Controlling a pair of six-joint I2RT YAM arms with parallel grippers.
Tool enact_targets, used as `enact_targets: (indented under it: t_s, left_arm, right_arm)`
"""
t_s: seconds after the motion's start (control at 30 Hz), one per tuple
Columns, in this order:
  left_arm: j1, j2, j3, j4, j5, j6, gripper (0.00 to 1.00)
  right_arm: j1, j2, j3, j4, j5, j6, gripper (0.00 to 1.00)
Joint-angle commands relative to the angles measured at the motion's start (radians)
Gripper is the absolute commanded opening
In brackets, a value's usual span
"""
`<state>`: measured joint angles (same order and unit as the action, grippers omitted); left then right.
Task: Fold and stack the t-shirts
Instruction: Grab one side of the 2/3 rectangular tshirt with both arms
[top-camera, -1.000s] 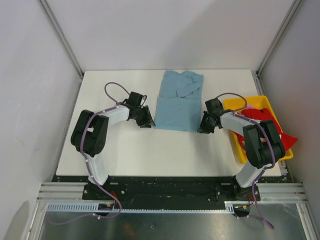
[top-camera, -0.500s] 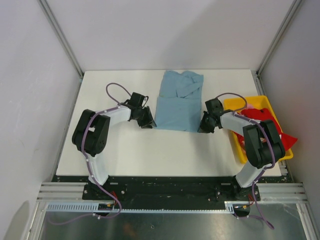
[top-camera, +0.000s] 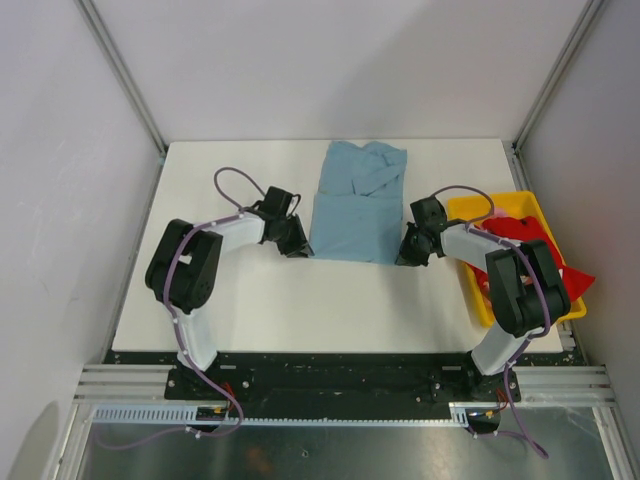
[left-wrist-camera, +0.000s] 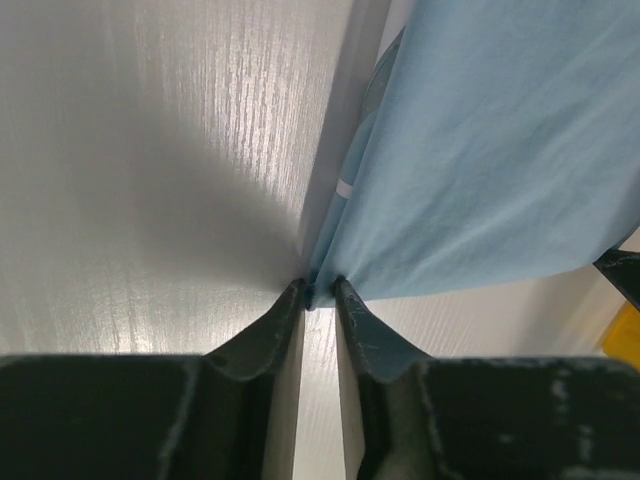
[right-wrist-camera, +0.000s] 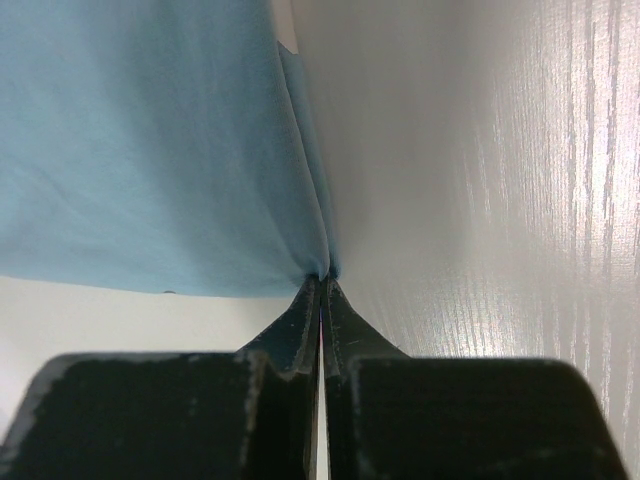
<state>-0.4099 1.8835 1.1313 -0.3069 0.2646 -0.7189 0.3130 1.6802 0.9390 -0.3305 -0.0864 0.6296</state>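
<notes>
**Both grippers on the near corners of the blue shirt**

The blue shirt lies flat in the middle of the table, folded into a long strip running away from the arms. The left gripper is down at the strip's near left corner. Its jaws are almost together, with just a thin gap, and the cloth corner is nipped between the tips. The right gripper is clamped fully shut on the near right corner, with the fabric bunching into its tips. Over at the right edge, the red shirt sits crumpled in the yellow bin, spilling over the far side.
</notes>
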Motion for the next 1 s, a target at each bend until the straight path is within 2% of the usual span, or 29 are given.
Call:
enact_targets:
  t_s: [0.0,0.1,0.17,0.47,0.77,0.97]
  left_arm:
    - [-0.017,0.000,-0.012,0.005,-0.036,-0.024,0.19]
    - [-0.024,-0.012,-0.009,0.005,-0.029,-0.023,0.04]
    - [-0.032,-0.027,-0.010,0.005,-0.024,-0.019,0.01]
    - [-0.075,-0.186,-0.165,0.006,-0.016,-0.021,0.00]
    - [-0.165,-0.492,-0.423,0.005,-0.038,-0.100,0.00]
    - [-0.230,-0.680,-0.539,0.003,-0.068,-0.150,0.00]
  right_arm:
    - [0.003,-0.010,-0.005,0.013,0.018,0.002,0.00]
    - [0.004,-0.017,-0.005,0.007,0.015,0.000,0.00]
    - [0.007,-0.023,-0.005,0.000,0.014,-0.005,0.00]
    - [0.059,-0.160,-0.107,-0.034,-0.008,-0.005,0.00]
    - [0.199,-0.542,-0.322,-0.193,0.032,0.096,0.00]
    - [0.275,-0.796,-0.361,-0.344,0.080,0.165,0.00]
